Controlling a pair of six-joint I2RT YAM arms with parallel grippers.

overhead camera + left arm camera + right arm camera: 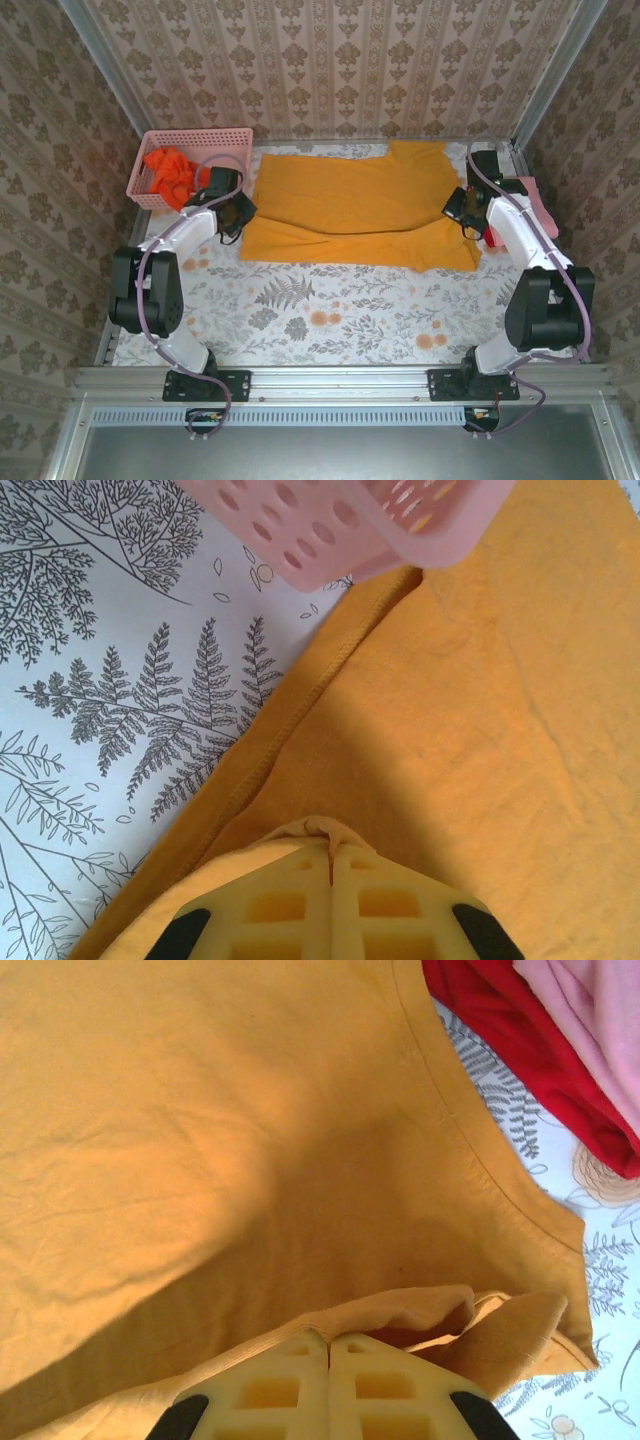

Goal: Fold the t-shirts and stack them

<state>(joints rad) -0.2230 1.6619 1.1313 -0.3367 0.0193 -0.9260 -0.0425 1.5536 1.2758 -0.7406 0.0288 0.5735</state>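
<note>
Soft cloth t-shirts: four, namely golden-yellow tee (360,205), orange-red tee (168,172), red tee (520,1030), pink tee (600,1020).
Pink plastic lattice basket (200,134): one.
Black-and-white robot arms: two, namely left arm (185,235), right arm (520,235).

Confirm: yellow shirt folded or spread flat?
Partly folded. The yellow shirt has its near strip doubled over; left gripper and right gripper pinch its ends.

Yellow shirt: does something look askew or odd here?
Yes. The yellow shirt lies half folded and crooked: its layers do not line up. The left claw and right claw pinch its two ends.
</note>
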